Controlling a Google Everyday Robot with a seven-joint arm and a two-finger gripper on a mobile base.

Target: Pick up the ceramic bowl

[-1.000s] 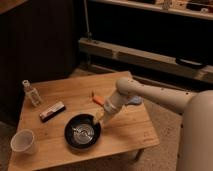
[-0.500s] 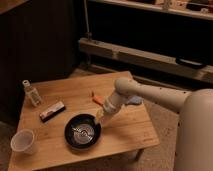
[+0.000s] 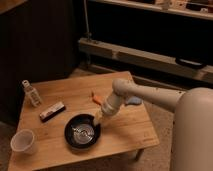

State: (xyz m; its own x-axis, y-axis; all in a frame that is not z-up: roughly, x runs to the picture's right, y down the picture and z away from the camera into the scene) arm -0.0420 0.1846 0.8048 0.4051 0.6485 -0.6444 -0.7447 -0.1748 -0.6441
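Observation:
The ceramic bowl [image 3: 81,132] is round, shallow and glossy black with a shiny silvery inside. It sits on the wooden table [image 3: 125,130] near the front edge, left of centre. My gripper [image 3: 98,119] hangs from the white arm that reaches in from the right. It points down at the bowl's right rim and is at or just above it.
A white cup [image 3: 22,141] stands at the table's front left corner. A dark snack bar [image 3: 52,111] lies left of the bowl. A small clear bottle [image 3: 31,93] stands at the back left. An orange item [image 3: 96,98] and a blue item [image 3: 133,101] lie behind the arm.
The gripper has stayed at the bowl's right rim, with at most a slight shift. The bowl and other objects have not moved.

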